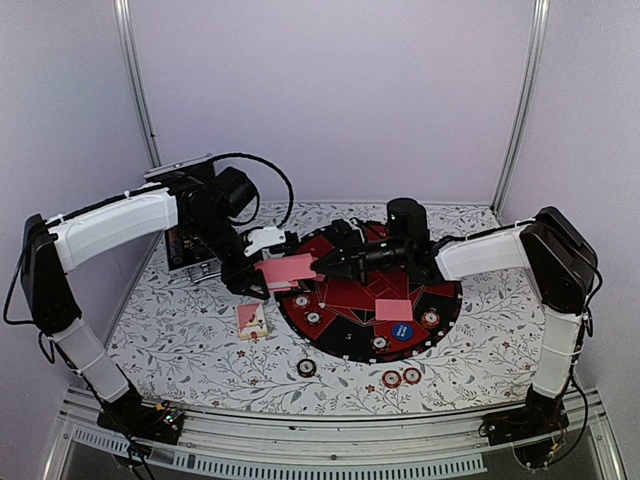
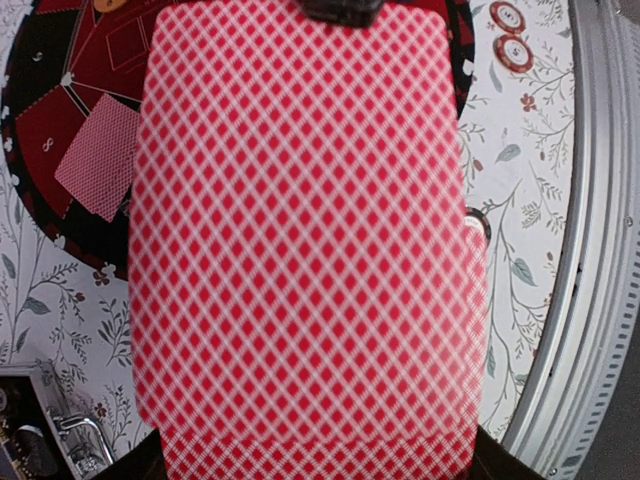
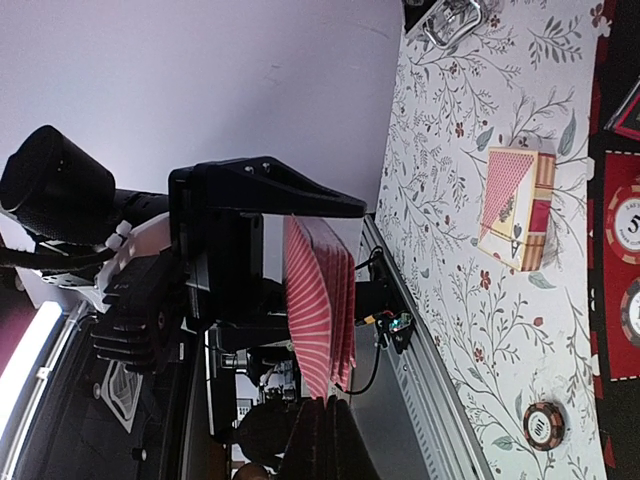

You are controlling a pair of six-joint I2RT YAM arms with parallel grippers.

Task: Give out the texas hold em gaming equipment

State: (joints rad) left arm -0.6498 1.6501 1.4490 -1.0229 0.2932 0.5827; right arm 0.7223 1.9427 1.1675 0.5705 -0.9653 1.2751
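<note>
My left gripper (image 1: 265, 274) is shut on a fanned stack of pink-backed playing cards (image 1: 289, 270), held above the left rim of the round mat. The stack fills the left wrist view (image 2: 300, 230) and hides that gripper's fingers. My right gripper (image 1: 322, 263) reaches in from the right. Its fingers are pressed together (image 3: 335, 425) on the near edge of the outermost card (image 3: 318, 300). One card (image 1: 394, 308) lies face down on the mat beside a blue button disc (image 1: 402, 329). An orange disc (image 2: 110, 4) peeks in at the mat's edge.
The red-and-black round mat (image 1: 345, 300) carries several chips (image 1: 313, 318). Loose chips lie on the floral cloth in front (image 1: 306, 367) (image 1: 391, 379) (image 1: 411, 375). A card box (image 1: 252, 320) sits left of the mat. The black case (image 1: 188, 245) stands at back left.
</note>
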